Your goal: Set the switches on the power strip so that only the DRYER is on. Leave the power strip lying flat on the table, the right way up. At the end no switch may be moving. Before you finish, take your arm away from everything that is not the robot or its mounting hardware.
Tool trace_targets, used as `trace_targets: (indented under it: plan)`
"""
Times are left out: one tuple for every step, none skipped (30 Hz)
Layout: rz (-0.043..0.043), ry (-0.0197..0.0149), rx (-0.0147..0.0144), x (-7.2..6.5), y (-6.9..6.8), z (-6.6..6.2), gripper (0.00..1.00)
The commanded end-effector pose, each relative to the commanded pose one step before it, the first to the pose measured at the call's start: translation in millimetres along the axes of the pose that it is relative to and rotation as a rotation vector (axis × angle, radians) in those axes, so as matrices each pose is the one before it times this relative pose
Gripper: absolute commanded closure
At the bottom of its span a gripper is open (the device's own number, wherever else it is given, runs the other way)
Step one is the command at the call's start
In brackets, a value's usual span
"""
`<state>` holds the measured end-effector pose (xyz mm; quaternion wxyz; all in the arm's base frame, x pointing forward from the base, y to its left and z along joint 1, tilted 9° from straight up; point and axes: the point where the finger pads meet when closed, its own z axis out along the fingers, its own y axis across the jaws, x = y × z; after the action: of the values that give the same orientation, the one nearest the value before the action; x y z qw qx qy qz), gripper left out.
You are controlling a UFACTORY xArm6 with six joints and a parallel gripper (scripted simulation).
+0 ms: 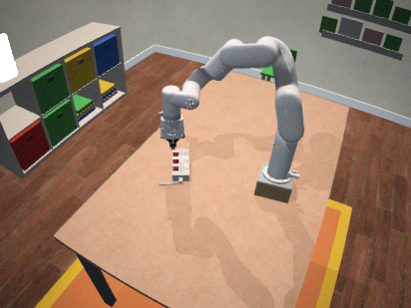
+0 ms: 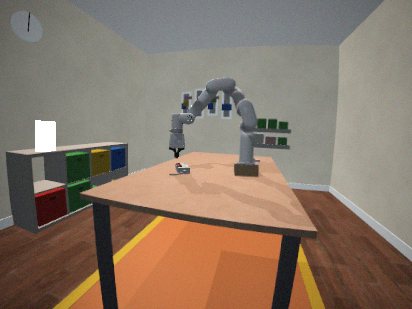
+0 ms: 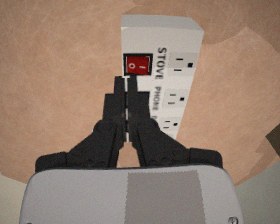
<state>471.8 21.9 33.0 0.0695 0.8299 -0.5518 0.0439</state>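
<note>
Power strip (image 3: 164, 72) flat on table (image 1: 224, 228), closed jaws above

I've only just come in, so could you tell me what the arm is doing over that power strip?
The arm has its tool shut, with nothing held, pointing down over one end of the white power strip, which lies flat on the table. In the wrist view the fingertips sit just beside the red switch next to the STOVE label. Whether they touch the strip cannot be told. Three red switches show from above; their on or off positions are not readable.
</note>
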Motion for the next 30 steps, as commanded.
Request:
trace_targets:
  plan:
    - [0.00031,0.00122,0.00436,0.54,-1.5,-1.68,1.0]
    - [0.0,0.0,0.0,0.0,0.0,0.0,1.0]
    - [0.0,0.0,0.0,0.0,0.0,0.0,1.0]
    - [0.0,0.0,0.0,0.0,0.0,0.0,1.0]
    - [0.00013,-0.00003,0.00002,-1.13,0.11,-0.19,1.0]
    - [0.00072,-0.00018,0.00009,-6.35,0.67,-1.06,1.0]
    - [0.00148,-0.00029,0.00014,-12.95,1.7,-2.11,1.0]
    - [0.00207,-0.00024,0.0001,-17.83,3.09,-2.79,1.0]
    - [0.0023,-0.00004,0.0,-19.28,4.35,-2.87,1.0]
    - [0.0,0.0,0.0,0.0,0.0,0.0,1.0]
    - [0.00209,0.00018,-0.00008,-16.99,4.75,-2.41,1.0]
    - [0.0015,0.00026,-0.00009,-11.86,3.86,-1.61,1.0]
    - [0.00073,0.00017,-0.00005,-5.67,2.01,-0.75,1.0]
    - [0.00013,0.00003,-0.00001,-1.0,0.37,-0.13,1.0]
    - [0.0,0.0,0.0,0.0,0.0,0.0,1.0]
    - [0.0,0.0,0.0,0.0,0.0,0.0,1.0]
    - [0.0,0.0,0.0,0.0,0.0,0.0,1.0]
    - [0.0,0.0,0.0,0.0,0.0,0.0,1.0]
    - [0.0,0.0,0.0,0.0,0.0,0.0,1.0]
    - [0.0,0.0,0.0,0.0,0.0,0.0,1.0]
    - [0.0,0.0,0.0,0.0,0.0,0.0,1.0]
    - [0.0,0.0,0.0,0.0,0.0,0.0,1.0]
    - [0.0,0.0,0.0,0.0,0.0,0.0,1.0]
    - [0.0,0.0,0.0,0.0,0.0,0.0,1.0]
    - [0.0,0.0,0.0,0.0,0.0,0.0,1.0]
    - [0.0,0.0,0.0,0.0,0.0,0.0,1.0]
    - [0.0,0.0,0.0,0.0,0.0,0.0,1.0]
    - [0.0,0.0,0.0,0.0,0.0,0.0,1.0]
    - [0.0,0.0,0.0,0.0,0.0,0.0,1.0]
    - [0.0,0.0,0.0,0.0,0.0,0.0,1.0]
